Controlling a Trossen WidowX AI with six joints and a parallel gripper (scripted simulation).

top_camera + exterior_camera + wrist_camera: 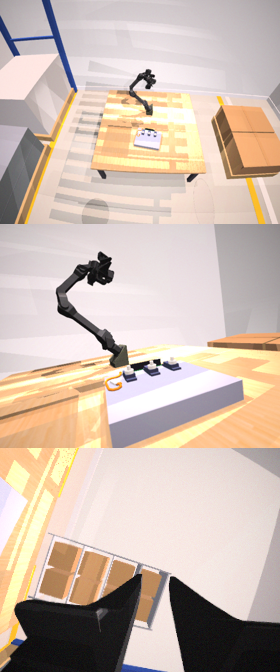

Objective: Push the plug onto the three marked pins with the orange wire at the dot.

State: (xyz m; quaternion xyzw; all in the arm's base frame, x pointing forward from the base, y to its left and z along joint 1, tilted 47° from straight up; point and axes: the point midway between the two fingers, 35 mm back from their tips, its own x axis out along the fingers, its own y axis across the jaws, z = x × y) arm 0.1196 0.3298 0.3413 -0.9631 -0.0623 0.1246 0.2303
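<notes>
The pale lavender holder (147, 143) (175, 406) lies on the table. Three dark blue servos with white tops stand along its far side; the middle servo (151, 370) is between the other two. The orange lead (109, 388) curls in a loop at the holder's left corner. A small white piece (113, 383) lies inside the loop; it is too small to tell whether it is the plug. Pins, coloured band and dot cannot be made out. My gripper (155, 579) is partly open, with nothing between its fingertips. It is raised high beyond the holder, far from the lead.
A black strip (149, 129) (145, 364) with a green edge stands behind the servos. The arm's base (149, 110) (120, 357) is on the table (114, 160) beyond it. Cardboard boxes (257, 147) stand off to the right. The wrist view faces walls and a shelf with boxes.
</notes>
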